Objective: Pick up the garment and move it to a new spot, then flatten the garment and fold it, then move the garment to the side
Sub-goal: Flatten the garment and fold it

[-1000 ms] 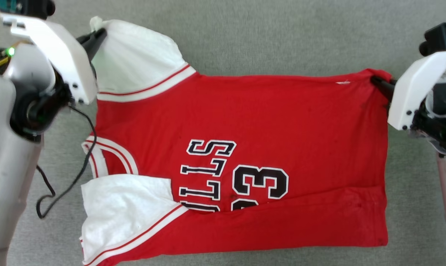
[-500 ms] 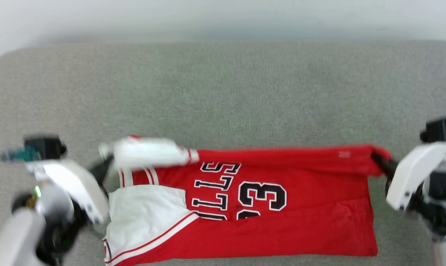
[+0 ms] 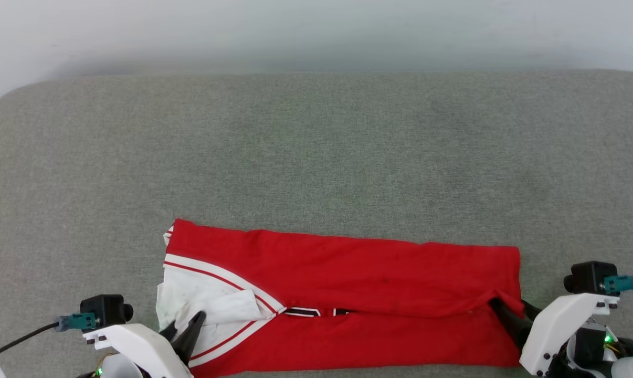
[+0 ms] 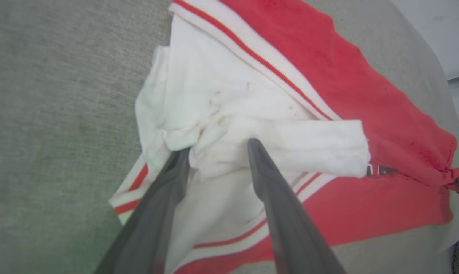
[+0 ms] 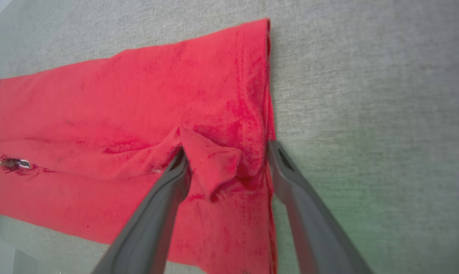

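Folded red garment (image 3: 348, 262) along the near edge of a grey cushion (image 3: 316, 147).

Broad cushion, rounded at its far left corner. Along its near edge, the garment: a long, flat, bright red band, folded lengthwise. At the band's left end, a crumpled white panel (image 3: 206, 299) edged with red-and-white stripe trim (image 4: 275, 76). At the garment's near left corner, the left gripper (image 4: 218, 146), fingers spread either side of a bunch of white cloth, pinching nothing. At the near right corner, the right gripper (image 5: 227, 149), likewise spread, straddling a raised red fold without clamping it. Along the fold line, a sliver of black-and-white lettering (image 3: 316, 312).
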{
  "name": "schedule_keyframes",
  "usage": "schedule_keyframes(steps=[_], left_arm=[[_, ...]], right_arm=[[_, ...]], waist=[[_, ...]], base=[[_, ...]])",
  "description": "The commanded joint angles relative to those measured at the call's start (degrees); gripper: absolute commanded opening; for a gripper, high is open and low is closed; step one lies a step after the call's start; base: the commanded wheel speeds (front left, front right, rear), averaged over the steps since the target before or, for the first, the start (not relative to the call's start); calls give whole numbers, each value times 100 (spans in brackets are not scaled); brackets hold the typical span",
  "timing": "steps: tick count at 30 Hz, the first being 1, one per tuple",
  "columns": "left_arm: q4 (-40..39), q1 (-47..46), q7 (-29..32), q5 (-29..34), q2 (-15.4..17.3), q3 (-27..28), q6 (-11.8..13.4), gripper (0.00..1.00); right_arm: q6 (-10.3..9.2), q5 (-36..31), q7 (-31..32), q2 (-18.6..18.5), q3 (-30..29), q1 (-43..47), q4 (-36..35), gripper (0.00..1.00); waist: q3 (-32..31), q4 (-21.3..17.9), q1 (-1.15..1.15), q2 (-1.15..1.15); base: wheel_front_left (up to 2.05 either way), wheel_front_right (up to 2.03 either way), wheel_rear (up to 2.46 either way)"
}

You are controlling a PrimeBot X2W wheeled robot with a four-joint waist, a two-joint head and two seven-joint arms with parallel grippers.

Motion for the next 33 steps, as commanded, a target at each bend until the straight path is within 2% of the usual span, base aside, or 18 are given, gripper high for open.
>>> schedule_keyframes(steps=[1,5,6,7,12,16,17,18,21,24,27,33], left_arm=[[85,-60,-249,155,-16,43,6,100],[-104,-176,-1003,571,-128,92,82,100],[-178,-194,-1155,700,-143,95,154,100],[-463,-252,-1571,1011,-166,121,316,100],[-954,-367,-2157,1554,-155,129,583,100],[-1259,-413,-2525,2033,-101,75,830,100],[-1259,-413,-2525,2033,-101,75,830,100],[-1396,-404,-2603,2235,-83,36,946,100],[-1609,-346,-2657,2413,-93,-34,1075,100],[-1732,-330,-2674,2480,-109,-75,1109,100],[-1851,-359,-2622,2585,-120,-209,1106,100],[-1829,-499,-2644,2601,-203,-355,1019,100]], right_arm=[[-7,27,-222,-27,45,136,35,100],[-5,86,-857,-120,133,148,-237,100],[-5,103,-958,-163,137,168,-323,100],[-5,117,-1058,-289,130,203,-627,100],[-5,29,-739,-499,-214,171,-971,100],[-5,-109,-161,-688,-421,-15,-1040,100],[-5,-109,-161,-688,-421,-15,-1040,100],[-5,-157,157,-842,-407,-92,-1014,100],[-5,-210,643,-999,-343,-121,-917,100],[-5,-214,890,-1031,-309,-128,-853,100],[-5,-235,1200,-889,-253,-104,-648,100],[-5,-205,1265,-610,-194,-158,-87,100]], waist=[[-30,-17,1,0],[-167,-46,1,0],[-212,-46,1,0],[-345,-54,1,0],[-541,-10,1,0],[-616,36,1,0],[-616,36,1,0],[-609,79,1,0],[-588,184,1,0],[-532,277,1,0],[-362,488,1,0],[-122,749,1,0]], base=[[0,0,0],[0,0,0],[0,0,0],[0,0,0],[0,0,0],[0,0,0],[0,0,0],[0,0,0],[0,0,0],[0,0,0],[0,0,0],[0,0,0]])
